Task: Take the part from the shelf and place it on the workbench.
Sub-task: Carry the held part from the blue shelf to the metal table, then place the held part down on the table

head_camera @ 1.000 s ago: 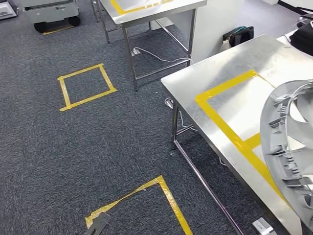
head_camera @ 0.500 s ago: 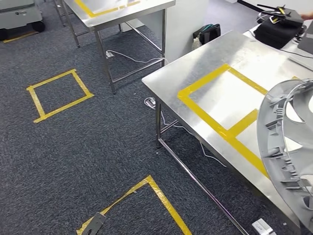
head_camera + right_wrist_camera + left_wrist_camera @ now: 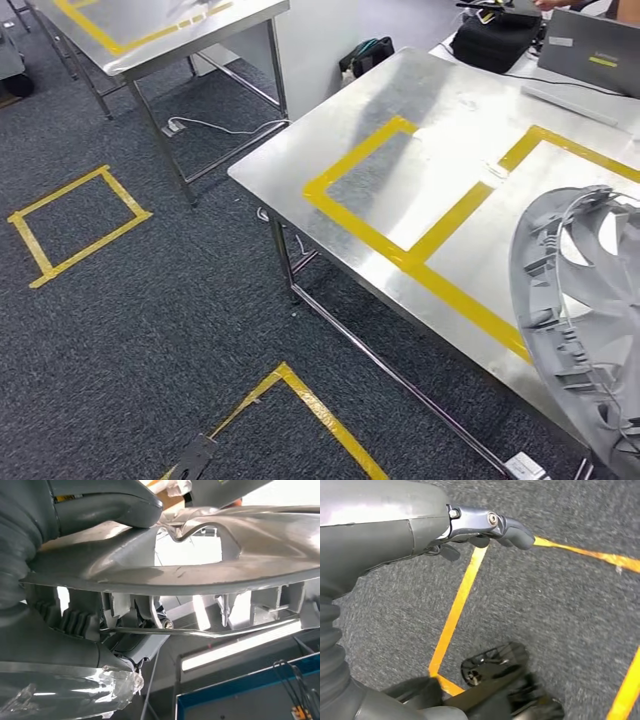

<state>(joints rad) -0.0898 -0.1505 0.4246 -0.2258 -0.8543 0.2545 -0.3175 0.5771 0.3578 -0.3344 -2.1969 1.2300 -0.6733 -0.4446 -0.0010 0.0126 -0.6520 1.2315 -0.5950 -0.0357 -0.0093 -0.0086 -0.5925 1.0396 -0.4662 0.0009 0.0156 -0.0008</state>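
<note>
Right hand point(image 3: 94, 575) fingers clamped on the grey part point(image 3: 585, 320), held upright just over the counter point(image 3: 423, 110) edge, ready for set-down.

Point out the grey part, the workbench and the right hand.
grey part point(image 3: 558, 300), head view, on its ribbed rim.
workbench point(image 3: 332, 140), head view, on bare steel top.
right hand point(image 3: 102, 507), right wrist view, on its thumb.

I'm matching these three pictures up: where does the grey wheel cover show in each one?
Head view: grey wheel cover at the lower right, over the workbench edge.
Left wrist view: not in it.
Right wrist view: across the middle, gripped by the right hand.
Shared landmark: the cover's ribbed rim.
</note>
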